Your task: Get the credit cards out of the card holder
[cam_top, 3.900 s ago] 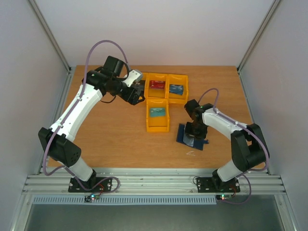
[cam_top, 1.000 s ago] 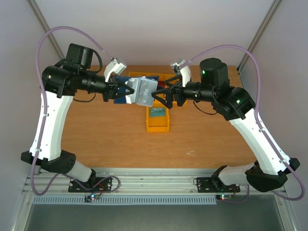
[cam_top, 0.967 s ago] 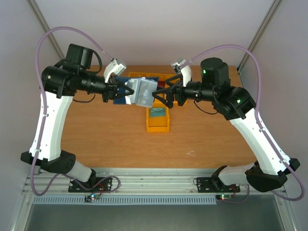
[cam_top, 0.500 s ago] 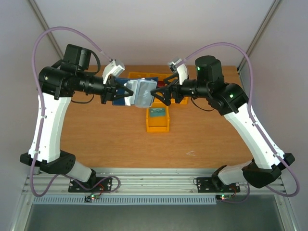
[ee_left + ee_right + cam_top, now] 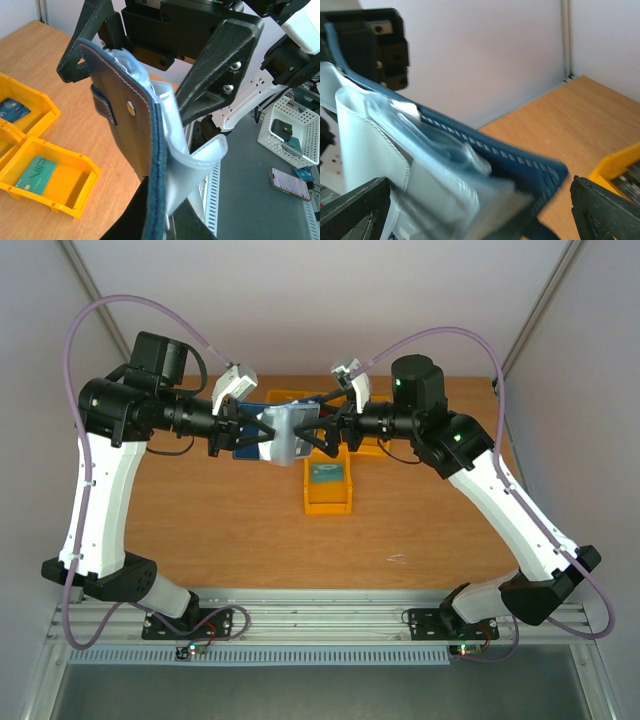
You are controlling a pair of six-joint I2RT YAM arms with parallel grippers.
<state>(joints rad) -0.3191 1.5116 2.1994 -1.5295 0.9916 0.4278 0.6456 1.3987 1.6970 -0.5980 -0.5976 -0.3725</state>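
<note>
Two claws: left gripper point(image 5: 248, 434) pinches the card holder point(image 5: 284, 436); right gripper point(image 5: 320, 430), spread wide at its 3 o'clock, should nip only a card edge, not sleeve.

Card holder point(image 5: 125, 112) in the left pincer point(image 5: 252, 436): matt navy stitched outer, smooth pale lining, glossy clear plastic sleeves point(image 5: 128, 63); right pincer point(image 5: 316, 434) astride it, matt black plastic; beneath both pincers, glossy yellow plastic bins point(image 5: 47, 186) on a smooth wood-grain desk point(image 5: 75, 132)

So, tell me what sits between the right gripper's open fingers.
The card holder, held up by the left gripper. Its pale sleeves fill the gap between the right gripper's fingers, seen in the right wrist view.
</note>
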